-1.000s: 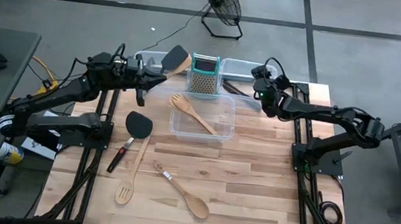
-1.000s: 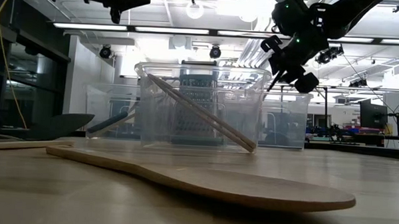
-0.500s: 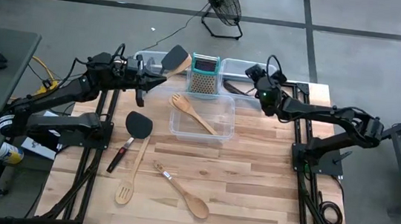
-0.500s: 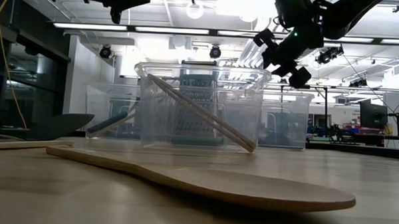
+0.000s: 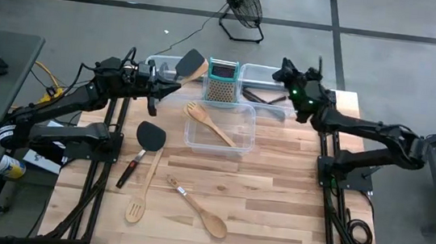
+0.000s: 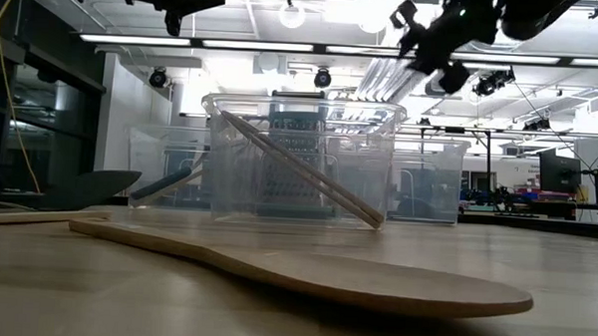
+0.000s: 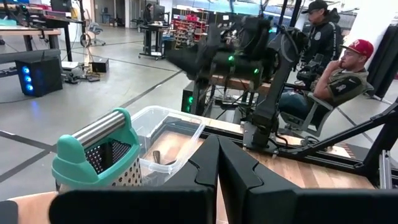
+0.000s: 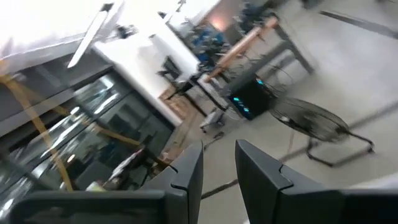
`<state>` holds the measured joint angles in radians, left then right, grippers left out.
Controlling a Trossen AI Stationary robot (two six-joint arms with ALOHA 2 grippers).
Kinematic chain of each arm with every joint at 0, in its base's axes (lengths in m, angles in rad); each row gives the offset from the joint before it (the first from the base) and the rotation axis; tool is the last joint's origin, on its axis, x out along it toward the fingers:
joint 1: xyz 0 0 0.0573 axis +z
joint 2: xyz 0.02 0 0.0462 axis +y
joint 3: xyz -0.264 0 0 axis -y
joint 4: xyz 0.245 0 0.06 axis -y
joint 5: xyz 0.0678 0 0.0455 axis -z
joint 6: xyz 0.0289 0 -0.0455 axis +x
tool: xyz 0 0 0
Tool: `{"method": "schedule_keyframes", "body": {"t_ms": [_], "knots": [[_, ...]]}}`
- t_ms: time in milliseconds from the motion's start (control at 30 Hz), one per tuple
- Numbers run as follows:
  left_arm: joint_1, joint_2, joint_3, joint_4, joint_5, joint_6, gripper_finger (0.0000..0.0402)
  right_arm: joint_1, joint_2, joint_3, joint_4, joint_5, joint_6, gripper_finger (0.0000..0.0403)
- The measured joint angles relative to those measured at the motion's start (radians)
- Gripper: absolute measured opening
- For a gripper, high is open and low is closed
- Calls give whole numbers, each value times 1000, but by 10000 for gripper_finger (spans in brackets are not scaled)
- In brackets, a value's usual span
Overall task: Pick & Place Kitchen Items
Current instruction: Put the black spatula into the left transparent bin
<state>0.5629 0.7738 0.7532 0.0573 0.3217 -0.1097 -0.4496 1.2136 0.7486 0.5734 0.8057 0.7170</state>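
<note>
writing: none can be read on any utensil, bin or grater.
near table edge: a light wooden spoon and a slotted wooden spatula lie flat on the pale plank table; bare planks stretch to their right.
left of centre: a black turner with a rounded matte blade, its black handle just beside the spatula's handle.
middle: a clear plastic bin holds a wooden fork leaning corner to corner.
behind the bin: a metal box grater, teal-topped, standing upright.
far edge: another clear bin with dark utensils; a wooden spatula in the far left bin.
left gripper: jaws shut, empty, raised above the table's left side.
right gripper: jaws a narrow gap apart, empty, high over the far right bin.
</note>
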Motion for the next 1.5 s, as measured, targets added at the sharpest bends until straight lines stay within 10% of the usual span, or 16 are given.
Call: {"method": "schedule_keyframes", "body": {"t_ms": [833, 1167, 1500], "knots": [[0, -1, 0, -126, -23, -83, 9, 42, -282, 1, -227, -695, -274, 110], [-1, -45, 2, -306, 29, -339, 114, 116, -306, 1, -300, -970, -275, 200], [-114, -160, 2, -567, -92, -405, 127, 191, -312, 1, -364, -1127, -274, 202]]}}
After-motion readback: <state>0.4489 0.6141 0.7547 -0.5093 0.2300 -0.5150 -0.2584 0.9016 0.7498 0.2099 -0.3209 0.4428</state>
